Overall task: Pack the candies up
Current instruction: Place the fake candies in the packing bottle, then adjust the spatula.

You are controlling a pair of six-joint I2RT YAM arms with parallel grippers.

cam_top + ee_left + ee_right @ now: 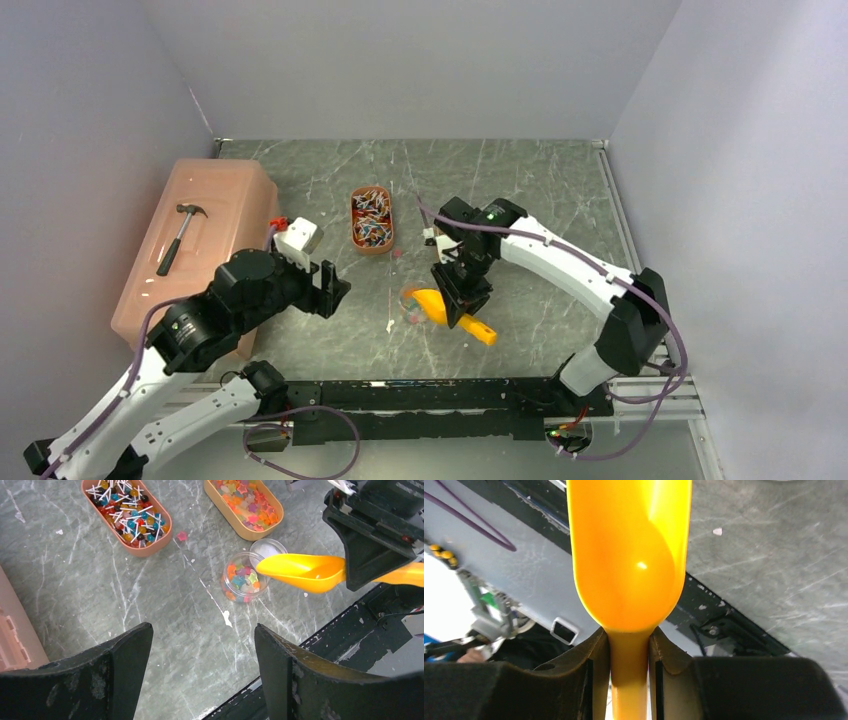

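Star-shaped candies (pixel 240 579) fill a small clear jar on the table, with its lid (pixel 270 547) beside it. More star candies lie in an oval orange tray (pixel 245 505). Lollipop-like candies fill another oval tray (pixel 127 515), which also shows in the top view (pixel 371 220). My right gripper (pixel 465 298) is shut on the handle of the yellow-orange scoop (pixel 629 555). The scoop's bowl looks empty and hangs just over the jar's rim (pixel 305 572). My left gripper (pixel 202 630) is open and empty, above bare table near the jar. One pink candy (pixel 181 536) lies loose on the table.
A pink plastic box (pixel 215 200) with a hammer (pixel 180 235) on it stands at the left. The black rail runs along the table's near edge (pixel 440 395). A white scuff (pixel 226 616) marks the table.
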